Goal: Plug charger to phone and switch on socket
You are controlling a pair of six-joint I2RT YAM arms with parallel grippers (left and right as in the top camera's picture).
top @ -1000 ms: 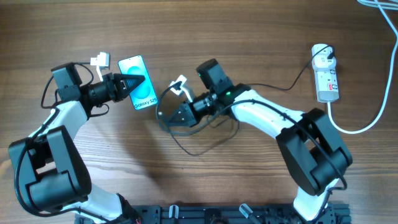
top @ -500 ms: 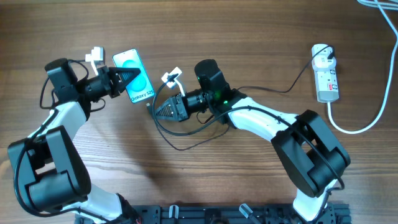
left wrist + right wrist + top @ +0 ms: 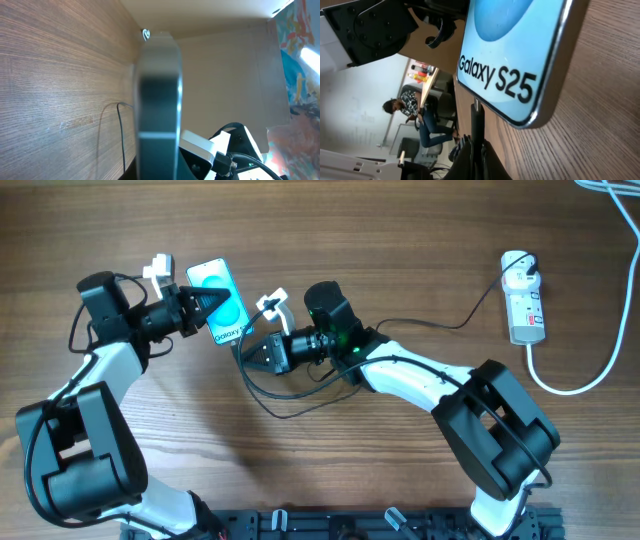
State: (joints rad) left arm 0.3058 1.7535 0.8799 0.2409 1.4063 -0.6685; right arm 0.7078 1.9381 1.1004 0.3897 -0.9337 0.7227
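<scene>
Since half a second ago our right gripper (image 3: 250, 352) has slid further to its left, closing on the phone (image 3: 210, 277). The phone itself has swung a little toward that gripper. A full second ago it lay nearer to us than it does now.

Closest to the right gripper is the charger (image 3: 477, 125). We have the fingers closed on its small plug, which sticks out sideways from them. Just beyond the plug's tip is the phone's short end, the one lettered "Galaxy S25". In the right wrist view the tip reaches the edge of that end, though we cannot tell whether it has gone in.

On the phone's far side from the right gripper, our left gripper (image 3: 232, 310) is clamped on it, dark fingers lying across the blue screen. The left wrist view shows the phone only as a blurred edge, close up.

Behind the right gripper the charger's thin black cable loops loosely on the wooden table (image 3: 400, 240) beside the arm. It then runs away to the socket (image 3: 526, 310), well apart on the right arm's outer side, where its black plug sits in the strip's far end.
</scene>
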